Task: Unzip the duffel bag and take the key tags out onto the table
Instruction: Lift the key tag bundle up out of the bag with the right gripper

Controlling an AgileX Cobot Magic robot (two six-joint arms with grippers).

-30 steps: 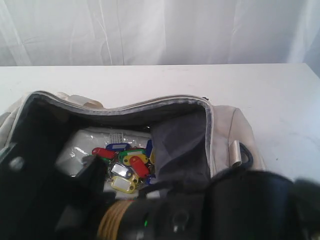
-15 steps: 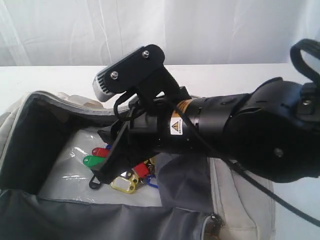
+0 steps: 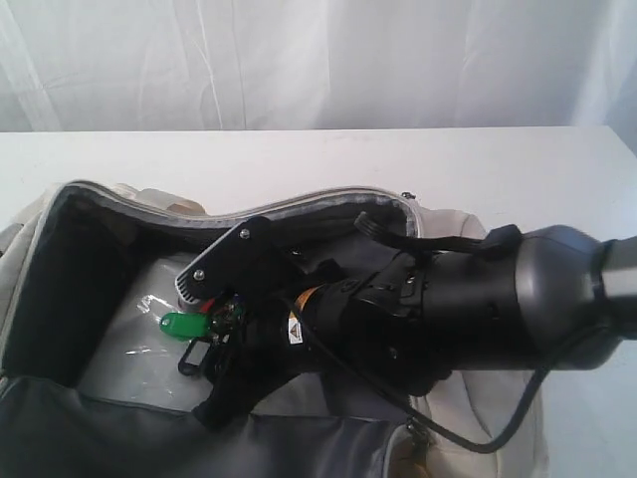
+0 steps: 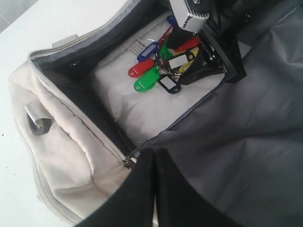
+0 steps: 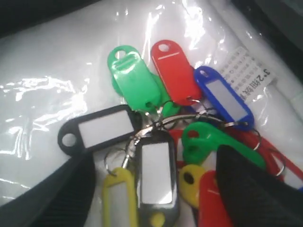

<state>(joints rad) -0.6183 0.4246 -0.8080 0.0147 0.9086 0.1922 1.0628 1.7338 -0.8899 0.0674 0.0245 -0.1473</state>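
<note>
Mostly arm (image 3: 498, 299) hides tags (image 5: 163, 135) in bag (image 3: 453, 234) from exterior view; right gripper (image 5: 154, 163) spread astride them; left gripper (image 4: 146, 189) clenched, hold unclear; packet (image 4: 118, 111) beneath.

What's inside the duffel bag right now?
The key tags lie on a white plastic-wrapped packet, with the open right claw over them. Whatever lies beneath the packet is covered.

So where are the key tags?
The key tags lie in the open duffel bag, left of centre in the exterior view, on a plastic packet under the right hand.
</note>
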